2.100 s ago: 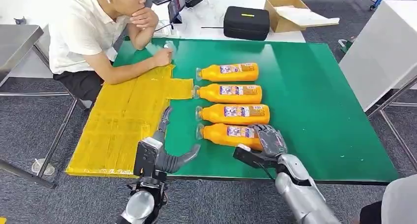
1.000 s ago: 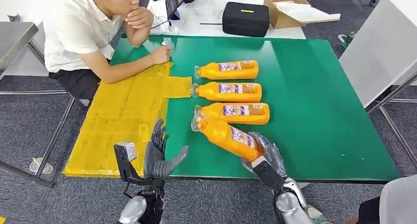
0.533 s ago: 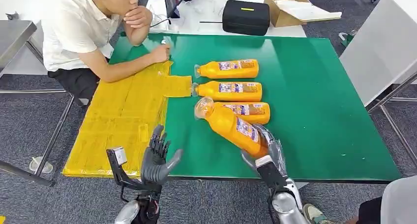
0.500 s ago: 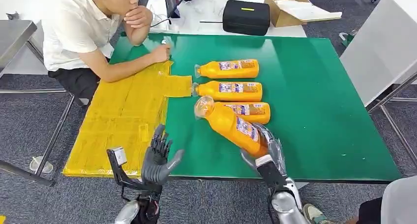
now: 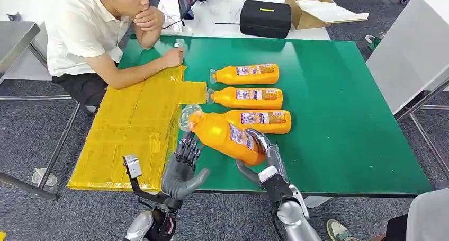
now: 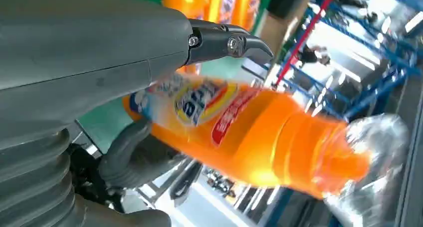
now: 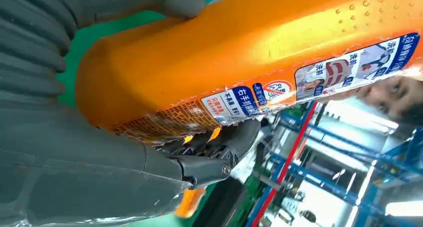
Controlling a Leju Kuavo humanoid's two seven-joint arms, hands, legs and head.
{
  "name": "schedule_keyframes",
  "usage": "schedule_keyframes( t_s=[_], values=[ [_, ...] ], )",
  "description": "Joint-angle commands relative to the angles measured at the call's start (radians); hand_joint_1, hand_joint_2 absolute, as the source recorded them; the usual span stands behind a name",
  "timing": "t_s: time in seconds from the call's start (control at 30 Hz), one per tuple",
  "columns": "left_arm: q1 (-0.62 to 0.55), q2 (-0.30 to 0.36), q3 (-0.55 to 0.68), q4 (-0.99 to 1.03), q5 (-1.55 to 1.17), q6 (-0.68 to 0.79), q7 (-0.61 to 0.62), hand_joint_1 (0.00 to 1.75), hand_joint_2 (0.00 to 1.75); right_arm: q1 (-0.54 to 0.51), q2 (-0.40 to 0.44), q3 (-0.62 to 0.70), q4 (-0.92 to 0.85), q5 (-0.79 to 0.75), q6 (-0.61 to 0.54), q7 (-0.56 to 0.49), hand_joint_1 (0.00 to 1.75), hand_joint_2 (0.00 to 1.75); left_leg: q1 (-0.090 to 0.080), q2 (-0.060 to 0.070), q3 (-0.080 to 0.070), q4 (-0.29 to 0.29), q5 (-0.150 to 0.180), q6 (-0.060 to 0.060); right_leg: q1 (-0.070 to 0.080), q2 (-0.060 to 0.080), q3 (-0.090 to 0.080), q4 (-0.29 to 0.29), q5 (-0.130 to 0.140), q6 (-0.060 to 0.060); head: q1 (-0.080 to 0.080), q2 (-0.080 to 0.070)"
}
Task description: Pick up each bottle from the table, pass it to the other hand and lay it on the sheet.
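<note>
My right hand (image 5: 266, 161) grips an orange bottle (image 5: 225, 136) by its base and holds it tilted above the green table (image 5: 339, 119), clear cap toward the yellow sheet (image 5: 132, 130). My left hand (image 5: 182, 171) is open just under the bottle's neck, fingers spread upward. In the left wrist view the bottle (image 6: 259, 137) lies between the dark fingers (image 6: 224, 40) and the thumb, which have not closed on it. The right wrist view shows the bottle (image 7: 249, 52) clasped in my right hand (image 7: 100, 152). Three more orange bottles (image 5: 246, 74) (image 5: 248, 98) (image 5: 265, 121) lie in a row on the table.
A person (image 5: 90, 34) sits at the table's far left corner, one forearm resting by the sheet's far end. A black case (image 5: 265, 17) and a cardboard box (image 5: 312, 10) stand on the white table behind. A grey table (image 5: 413, 55) is at the left.
My right hand has carried the lifted bottle leftward, its cap now near the sheet's edge. My left hand has barely moved and is now under the bottle's neck.
</note>
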Motion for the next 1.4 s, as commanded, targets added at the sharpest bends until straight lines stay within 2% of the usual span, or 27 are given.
schedule_keyframes(
  t_s=[0.03, 0.33, 0.47, 0.5, 0.73, 0.9, 1.4],
  values=[
    [-0.083, 0.001, 0.001, 0.029, -0.029, -0.067, -0.058, 0.00, 1.75, -0.118, 0.033, 0.139, 0.132, 0.015, 0.086, 0.043, 1.75, 1.75, 0.000, 0.003, 0.002, 0.000, 0.000, 0.000, 0.000, 0.004, 0.000, 0.001, 0.001, -0.001, 0.000, 0.000],
    [-0.084, -0.007, 0.015, 0.041, -0.043, -0.076, -0.057, 0.00, 1.75, -0.122, 0.026, 0.162, 0.121, 0.018, 0.094, 0.047, 1.75, 1.75, 0.000, 0.000, 0.001, 0.000, 0.001, 0.000, 0.000, 0.000, 0.000, 0.001, 0.000, -0.001, 0.000, 0.000],
    [-0.088, -0.026, 0.054, 0.057, -0.120, -0.056, -0.070, 0.00, 1.75, -0.126, 0.014, 0.229, 0.090, 0.020, 0.153, 0.058, 1.75, 1.75, 0.000, 0.000, 0.000, 0.000, 0.001, 0.000, 0.000, 0.000, 0.000, 0.001, 0.000, -0.001, 0.000, 0.000],
    [-0.102, -0.030, 0.059, 0.096, -0.091, -0.092, -0.067, 0.00, 1.75, -0.125, 0.005, 0.254, 0.081, 0.026, 0.164, 0.067, 1.75, 1.75, 0.000, 0.000, 0.001, 0.001, 0.001, 0.000, 0.000, 0.001, 0.001, 0.002, 0.000, -0.001, 0.000, 0.000],
    [-0.130, -0.040, 0.081, 0.154, -0.073, -0.095, -0.070, 0.00, 1.75, -0.133, -0.007, 0.299, 0.099, 0.046, 0.167, 0.074, 1.75, 1.75, 0.000, -0.001, 0.001, 0.000, 0.001, 0.000, 0.000, -0.001, 0.001, 0.001, 0.000, -0.001, 0.000, 0.000],
    [-0.115, -0.066, 0.138, 0.122, -0.180, -0.055, -0.070, 0.00, 1.75, -0.131, -0.015, 0.338, 0.071, 0.048, 0.183, 0.080, 1.75, 1.75, 0.000, 0.000, 0.001, 0.001, 0.001, 0.000, 0.000, 0.000, 0.000, 0.001, 0.000, -0.001, 0.000, 0.000],
    [-0.105, -0.075, 0.161, 0.080, -0.242, -0.022, -0.070, 0.00, 1.75, -0.134, -0.020, 0.343, 0.070, 0.048, 0.184, 0.081, 1.75, 1.75, -0.001, -0.001, 0.002, 0.001, 0.000, 0.000, -0.001, 0.000, 0.001, 0.003, -0.001, -0.002, 0.000, 0.000]
  ],
)
